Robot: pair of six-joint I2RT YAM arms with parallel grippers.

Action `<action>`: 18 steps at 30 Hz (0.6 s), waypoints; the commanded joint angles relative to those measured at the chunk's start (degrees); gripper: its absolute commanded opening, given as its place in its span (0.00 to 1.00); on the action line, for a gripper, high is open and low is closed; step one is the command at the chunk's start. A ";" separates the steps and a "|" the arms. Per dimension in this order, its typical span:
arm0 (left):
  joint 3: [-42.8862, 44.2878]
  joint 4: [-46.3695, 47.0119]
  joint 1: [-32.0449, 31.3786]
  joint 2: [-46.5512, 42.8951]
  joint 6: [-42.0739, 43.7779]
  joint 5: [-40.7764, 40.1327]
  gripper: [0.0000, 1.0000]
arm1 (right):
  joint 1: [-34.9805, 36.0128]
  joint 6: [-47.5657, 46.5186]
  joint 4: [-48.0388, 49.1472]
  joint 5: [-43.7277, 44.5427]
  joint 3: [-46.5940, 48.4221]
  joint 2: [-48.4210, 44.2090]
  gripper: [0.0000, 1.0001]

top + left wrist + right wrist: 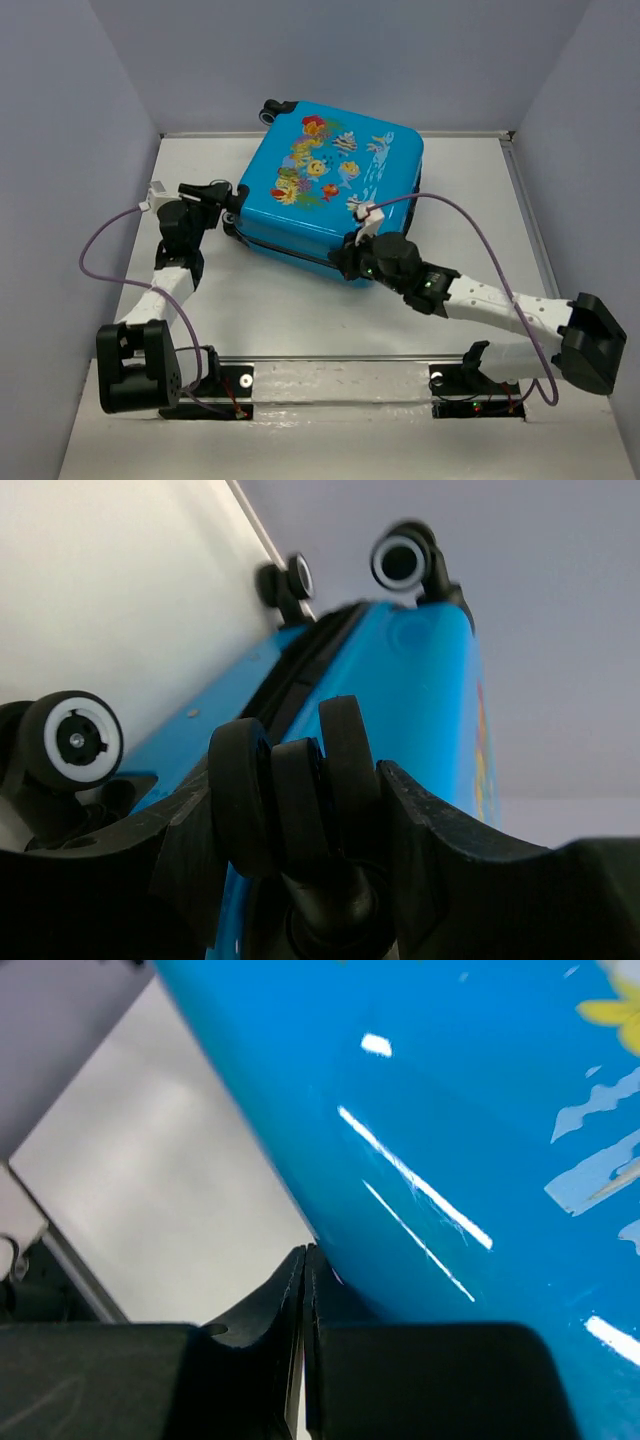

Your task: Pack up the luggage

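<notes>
One luggage (330,190) lies crosswise (print up), wheels (271,110) pointing left.

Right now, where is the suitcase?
Top view: the suitcase lies print-up at the table's far middle, left fingers around a wheel at its left end, shut right fingers at its near edge.

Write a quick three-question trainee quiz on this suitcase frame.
1. True or false: the blue suitcase lies open.
2. Fill in: the left gripper is clamped on a caster ____.
3. Which gripper has its fingers pressed together? A. left gripper B. right gripper
Key: 1 false, it is closed, fish print up; 2 wheel; 3 B.
</notes>
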 commanded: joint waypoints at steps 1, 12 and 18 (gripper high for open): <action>-5.56 1.44 -4.53 -7.36 6.24 3.99 0.06 | -7.62 -2.35 -0.31 -2.57 -1.94 -5.59 0.07; -2.15 -5.58 -6.38 -13.70 8.43 0.65 0.06 | -4.29 5.64 -12.06 -1.37 -17.68 -25.44 0.10; 8.92 -10.94 -5.32 -11.68 10.01 1.88 0.06 | -8.31 10.11 -26.49 6.73 -15.32 -25.38 0.49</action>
